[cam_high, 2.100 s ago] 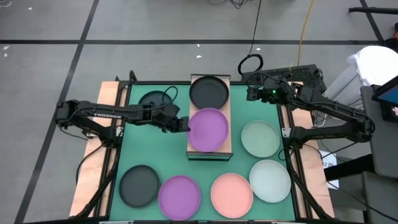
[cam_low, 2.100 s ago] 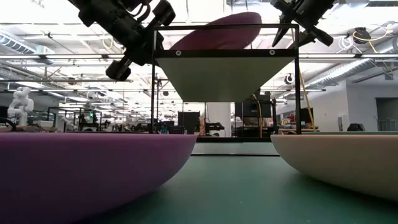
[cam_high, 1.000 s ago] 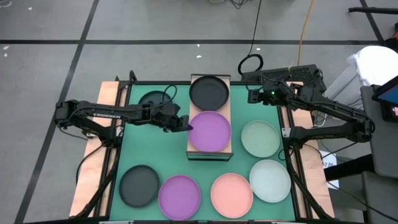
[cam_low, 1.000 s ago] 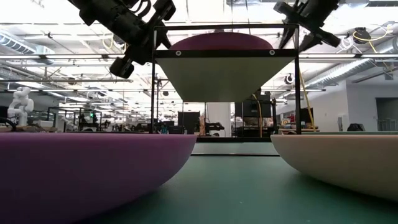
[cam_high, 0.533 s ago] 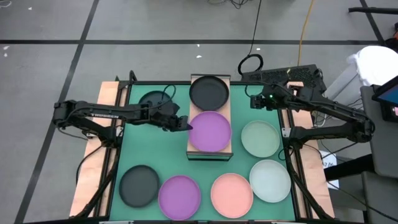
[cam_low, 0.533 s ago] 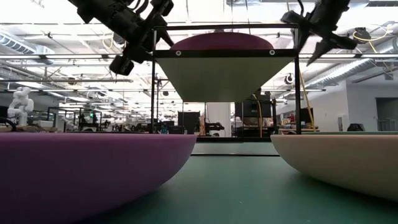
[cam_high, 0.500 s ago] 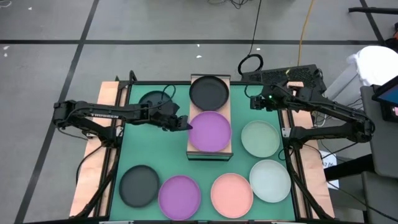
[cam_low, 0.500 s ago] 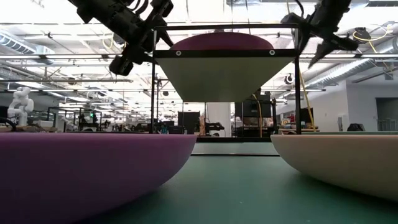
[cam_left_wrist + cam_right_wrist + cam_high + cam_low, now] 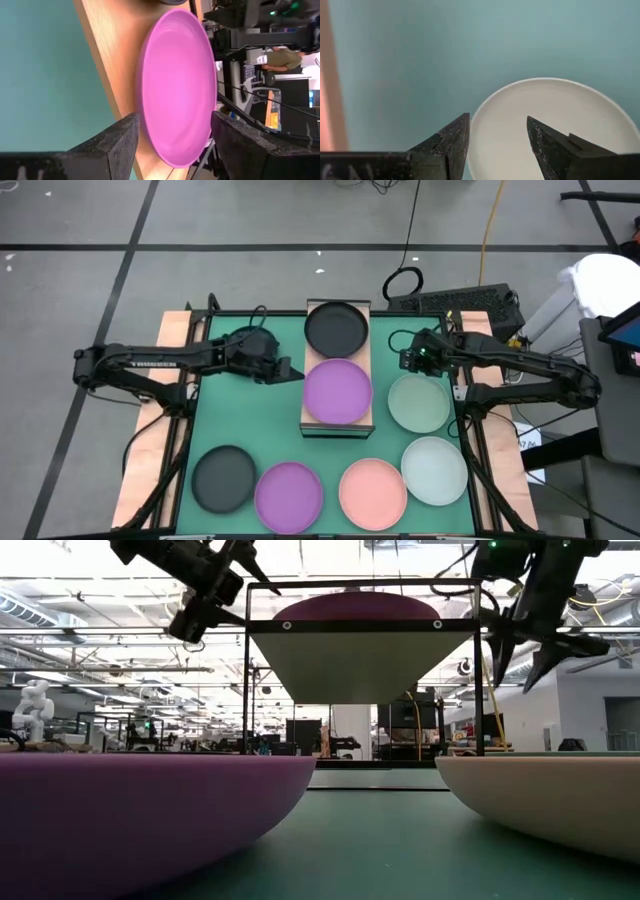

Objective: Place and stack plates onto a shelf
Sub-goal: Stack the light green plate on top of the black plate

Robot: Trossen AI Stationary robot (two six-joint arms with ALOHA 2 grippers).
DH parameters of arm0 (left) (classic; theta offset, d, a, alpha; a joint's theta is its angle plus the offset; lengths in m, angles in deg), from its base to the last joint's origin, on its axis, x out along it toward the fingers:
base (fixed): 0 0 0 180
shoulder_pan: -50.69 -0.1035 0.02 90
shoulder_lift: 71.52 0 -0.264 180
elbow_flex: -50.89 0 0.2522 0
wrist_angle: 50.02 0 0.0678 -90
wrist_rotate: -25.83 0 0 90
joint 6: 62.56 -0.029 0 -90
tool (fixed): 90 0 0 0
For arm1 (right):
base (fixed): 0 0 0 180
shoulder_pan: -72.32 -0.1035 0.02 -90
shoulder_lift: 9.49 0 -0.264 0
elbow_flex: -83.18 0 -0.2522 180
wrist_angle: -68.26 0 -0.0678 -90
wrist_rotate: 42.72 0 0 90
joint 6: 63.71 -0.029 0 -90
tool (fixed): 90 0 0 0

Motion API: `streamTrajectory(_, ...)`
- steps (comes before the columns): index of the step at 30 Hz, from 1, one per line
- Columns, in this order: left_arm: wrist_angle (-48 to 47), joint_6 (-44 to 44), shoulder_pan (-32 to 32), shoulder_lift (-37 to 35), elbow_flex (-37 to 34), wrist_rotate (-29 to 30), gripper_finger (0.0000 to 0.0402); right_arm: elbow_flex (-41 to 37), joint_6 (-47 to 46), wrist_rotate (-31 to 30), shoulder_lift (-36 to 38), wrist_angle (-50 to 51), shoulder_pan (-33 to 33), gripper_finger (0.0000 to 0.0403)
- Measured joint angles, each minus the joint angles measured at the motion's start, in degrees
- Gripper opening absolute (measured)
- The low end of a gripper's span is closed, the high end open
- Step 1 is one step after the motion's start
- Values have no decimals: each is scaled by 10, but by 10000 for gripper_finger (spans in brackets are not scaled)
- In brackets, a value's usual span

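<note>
Our left gripper (image 9: 292,373) hangs mid-frame with fingers spread and empty, just left of the shelf (image 9: 361,420). We see that light wooden shelf at centre carrying a purple plate (image 9: 337,391) below a dark grey plate (image 9: 336,328). Our right gripper (image 9: 408,360), fingers apart, hovers right of centre above the pale green plate (image 9: 418,403).

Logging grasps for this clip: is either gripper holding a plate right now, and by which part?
Nothing is held. The left gripper is open beside the purple plate on the shelf; the right gripper is open above the pale green plate.
</note>
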Motion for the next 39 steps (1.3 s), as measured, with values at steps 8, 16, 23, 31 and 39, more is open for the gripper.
streamTrajectory(8, -42, -4, 0, -35, 0, 1, 250, -33, 43, -10, -1, 28, 6, 181)
streamTrajectory(16, -53, -3, 0, -47, 0, 1, 250, -86, 64, -12, -1, 26, 25, 181)
streamTrajectory(23, -53, 3, 0, -47, 0, 1, 250, -103, 195, -12, -1, -15, 56, 181)
streamTrajectory(31, -53, 17, 2, -47, 0, 6, 250, -103, 339, 29, -23, -74, 109, 192)
streamTrajectory(39, -53, 28, 4, -47, 0, 16, 250, -103, 430, 66, -73, -85, 118, 275)
